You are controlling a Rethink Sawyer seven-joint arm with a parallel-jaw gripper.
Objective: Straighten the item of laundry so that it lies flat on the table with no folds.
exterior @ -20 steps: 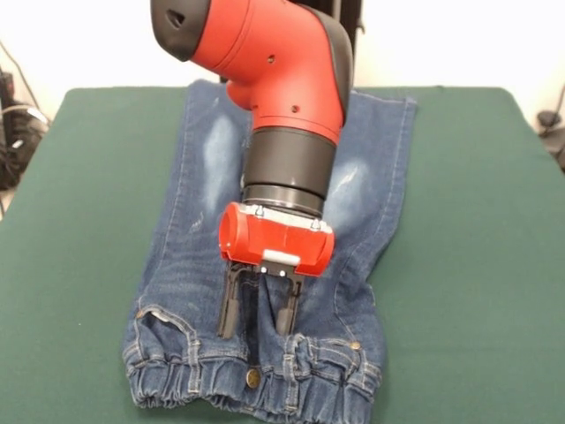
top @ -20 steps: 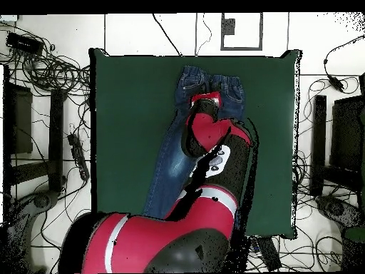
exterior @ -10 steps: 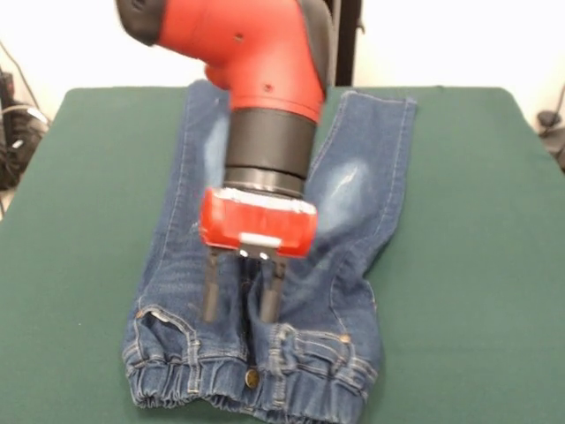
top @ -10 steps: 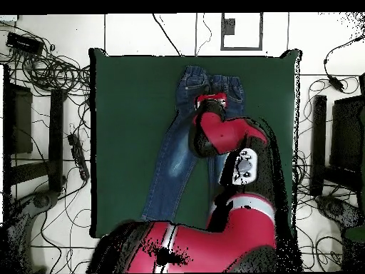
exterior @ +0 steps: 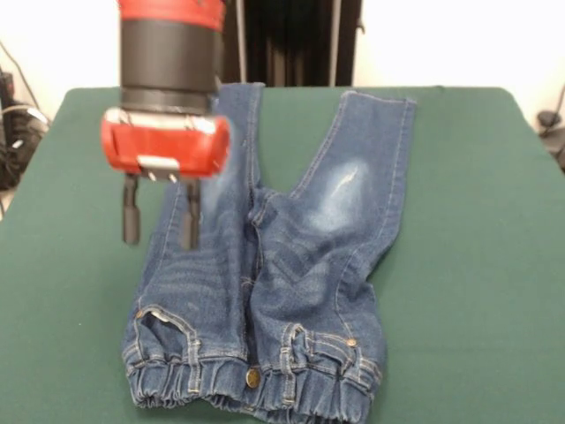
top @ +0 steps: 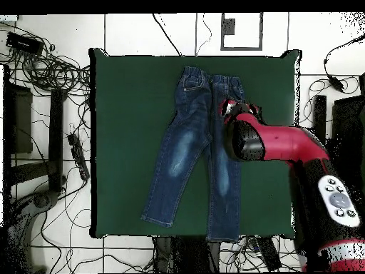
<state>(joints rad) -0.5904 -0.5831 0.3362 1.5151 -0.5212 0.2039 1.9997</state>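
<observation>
Jeans [exterior: 282, 265] spread on green table [exterior: 477, 265], legs apart, hand [exterior: 161, 221] empty (fingers spread), raised over their edge

Small blue denim jeans [exterior: 291, 265] [top: 199, 150] lie front-up on the dark green counter [exterior: 468, 265] [top: 128, 143]. Legs spread apart in a V; one hem overhangs the counter edge. Elastic waistband gathered, wrinkles near the crotch. Faded whitish patches on both thighs.
</observation>
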